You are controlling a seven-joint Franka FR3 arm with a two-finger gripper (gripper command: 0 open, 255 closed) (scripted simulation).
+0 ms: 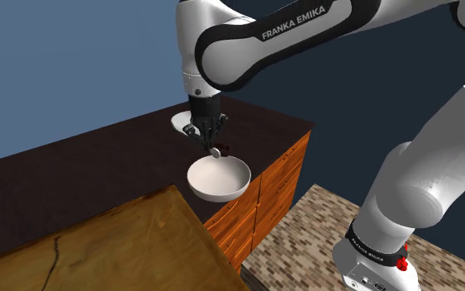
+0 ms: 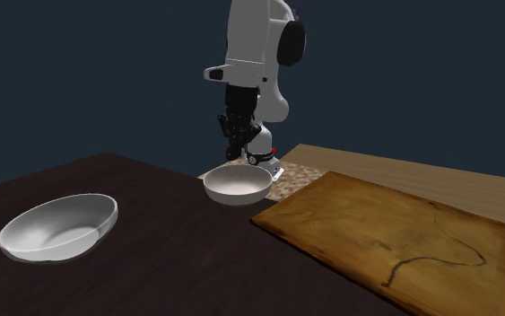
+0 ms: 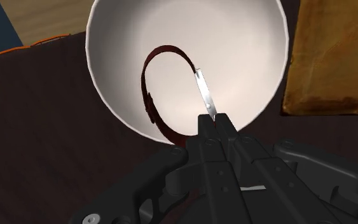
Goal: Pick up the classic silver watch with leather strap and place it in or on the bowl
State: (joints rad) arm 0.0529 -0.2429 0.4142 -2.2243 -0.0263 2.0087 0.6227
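Over the white bowl [image 3: 126,44] on the dark tabletop [image 3: 44,140], I am holding the watch [image 3: 199,83]. Its dark red-brown strap [image 3: 147,95] is curling in a loop, and its thin silver case [image 3: 206,102] is showing edge-on. My pincer [image 3: 214,122] is clamping the case's end between its fingertips, so the watch is sticking out just beyond them, above the bowl's hollow. A wooden board [image 3: 336,57] is lying beside the bowl.
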